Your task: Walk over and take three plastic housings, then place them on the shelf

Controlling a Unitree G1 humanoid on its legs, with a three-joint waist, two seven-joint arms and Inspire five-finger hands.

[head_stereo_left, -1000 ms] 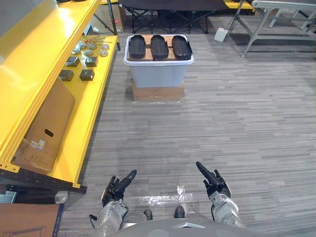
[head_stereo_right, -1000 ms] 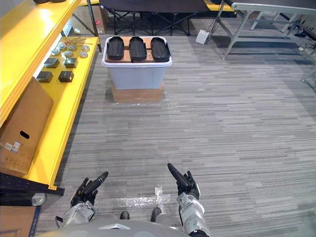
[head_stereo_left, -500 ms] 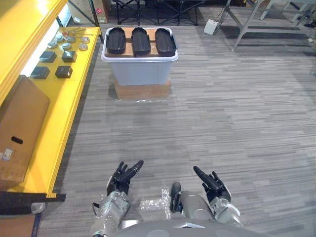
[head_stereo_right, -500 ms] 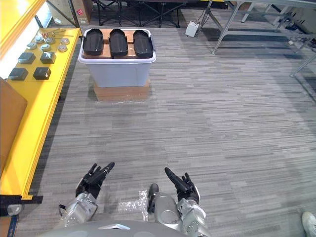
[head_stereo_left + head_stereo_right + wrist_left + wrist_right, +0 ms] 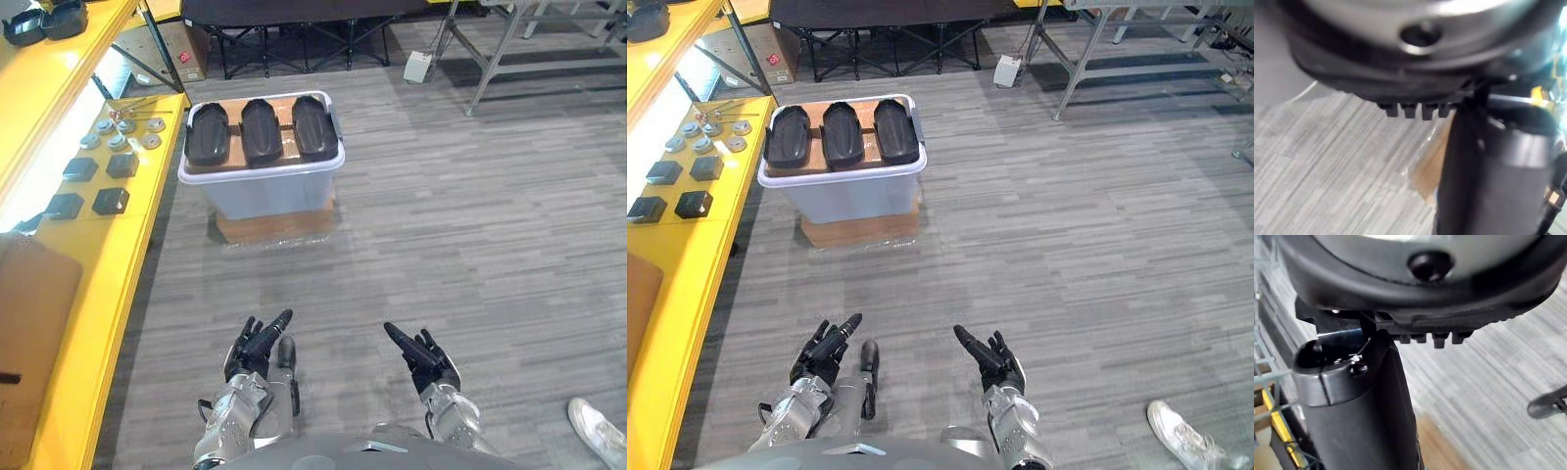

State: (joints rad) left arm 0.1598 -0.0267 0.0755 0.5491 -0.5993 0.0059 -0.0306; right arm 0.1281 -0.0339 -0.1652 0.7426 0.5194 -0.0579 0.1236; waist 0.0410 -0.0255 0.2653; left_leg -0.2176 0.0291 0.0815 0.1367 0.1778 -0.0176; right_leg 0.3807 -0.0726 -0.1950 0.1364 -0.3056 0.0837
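Note:
Three black plastic housings (image 5: 262, 130) lie side by side on brown cardboard on top of a white tub (image 5: 265, 191), ahead on the grey floor. The yellow shelf (image 5: 93, 245) runs along the left. My left hand (image 5: 254, 345) and right hand (image 5: 421, 352) are held low in front of me, far short of the tub. Both have straight fingers pointing forward and hold nothing.
On the shelf lie several small black boxes (image 5: 86, 186) and round metal parts (image 5: 122, 132), with a brown carton (image 5: 29, 313) nearer me. More black housings (image 5: 39, 20) rest on the upper level. Table legs (image 5: 509, 49) stand at the back. A person's white shoe (image 5: 598, 431) shows at lower right.
The camera has moved forward and turned; the tub looks nearer and further left. Both hands stay low, straight-fingered and empty. A white shoe has come into view at lower right.

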